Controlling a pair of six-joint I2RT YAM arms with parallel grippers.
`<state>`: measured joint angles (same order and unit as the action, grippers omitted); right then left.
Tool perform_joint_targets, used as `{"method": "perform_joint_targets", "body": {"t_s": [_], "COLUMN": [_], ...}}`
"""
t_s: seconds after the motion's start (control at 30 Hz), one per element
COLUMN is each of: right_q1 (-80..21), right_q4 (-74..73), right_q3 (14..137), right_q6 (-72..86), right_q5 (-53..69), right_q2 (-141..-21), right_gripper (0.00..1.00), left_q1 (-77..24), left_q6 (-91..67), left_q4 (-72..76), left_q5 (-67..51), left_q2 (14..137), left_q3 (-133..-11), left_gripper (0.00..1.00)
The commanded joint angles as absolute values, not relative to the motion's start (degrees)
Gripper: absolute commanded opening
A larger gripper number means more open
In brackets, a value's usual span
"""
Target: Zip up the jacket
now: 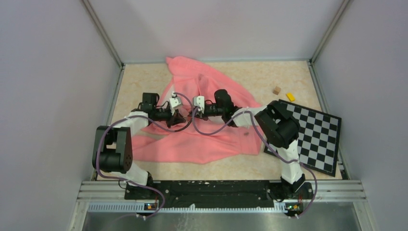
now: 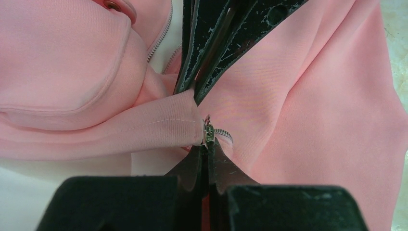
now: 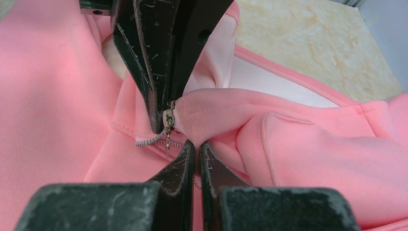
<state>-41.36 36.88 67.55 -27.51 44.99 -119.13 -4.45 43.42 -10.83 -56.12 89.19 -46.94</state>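
The salmon-pink jacket [image 1: 202,139] lies spread in the middle of the table. My two grippers meet over its front. My left gripper [image 1: 181,117] is shut on the small metal zipper slider [image 2: 208,133]; its tips [image 2: 208,145] pinch the slider, with zipper teeth [image 2: 224,134] curling off to the right. My right gripper [image 1: 193,115] is shut on a fold of jacket fabric [image 3: 216,113] right beside the slider [image 3: 168,119]; its tips [image 3: 197,144] nearly touch the left gripper's fingers [image 3: 149,62]. A rounded, seamed fold [image 2: 67,57] with a small metal eyelet above it shows in the left wrist view.
A black-and-white checkerboard [image 1: 312,134] lies at the right, partly under the right arm. A small brown cube [image 1: 276,90] and a yellow block [image 1: 290,96] sit at the back right. Grey walls enclose the table on three sides.
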Motion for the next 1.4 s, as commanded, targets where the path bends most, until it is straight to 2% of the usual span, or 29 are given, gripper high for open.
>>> {"method": "perform_joint_targets", "body": {"t_s": [0.0, 0.33, 0.5, 0.73, 0.9, 1.03, 1.17, 1.37], "right_q1": [-43.77, -46.67, -46.84, -47.55, -47.72, -48.13, -48.05, -48.28], "right_q4": [42.47, 39.31, 42.96, 40.94, 46.76, 49.47, 50.30, 47.77], "right_q3": [68.78, 70.88, 66.23, 64.48, 63.41, 60.85, 62.94, 66.47], "right_q6": [-26.72, -25.05, -23.36, -23.65, -18.52, -18.79, -19.56, -20.53], "right_q5": [49.13, 49.21, 49.10, 46.97, 47.87, 43.81, 42.39, 45.06], "right_q2": [-116.32, -117.91, -115.80, -114.90, -114.33, -112.15, -113.31, -114.89], "right_gripper": [0.00, 0.00, 0.00, 0.00, 0.00, 0.00, 0.00, 0.00], "left_q1": [-5.31, -5.36, -5.32, -5.03, -4.99, -5.09, -6.39, -8.35], "left_q6": [44.05, 43.75, 42.81, 41.66, 41.23, 41.21, 41.86, 44.42], "left_q4": [-10.76, -11.15, -9.19, -7.87, -7.24, -7.47, -9.05, -14.12], "left_q5": [-58.03, -58.51, -57.11, -55.55, -55.52, -55.89, -58.08, -55.28], "left_q2": [89.66, 89.05, 87.41, 85.92, 86.07, 86.37, 87.56, 89.45], "left_q3": [-48.68, -49.11, -48.22, -47.45, -47.44, -47.15, -47.55, -49.82], "left_gripper": [0.00, 0.00, 0.00, 0.00, 0.00, 0.00, 0.00, 0.00]}}
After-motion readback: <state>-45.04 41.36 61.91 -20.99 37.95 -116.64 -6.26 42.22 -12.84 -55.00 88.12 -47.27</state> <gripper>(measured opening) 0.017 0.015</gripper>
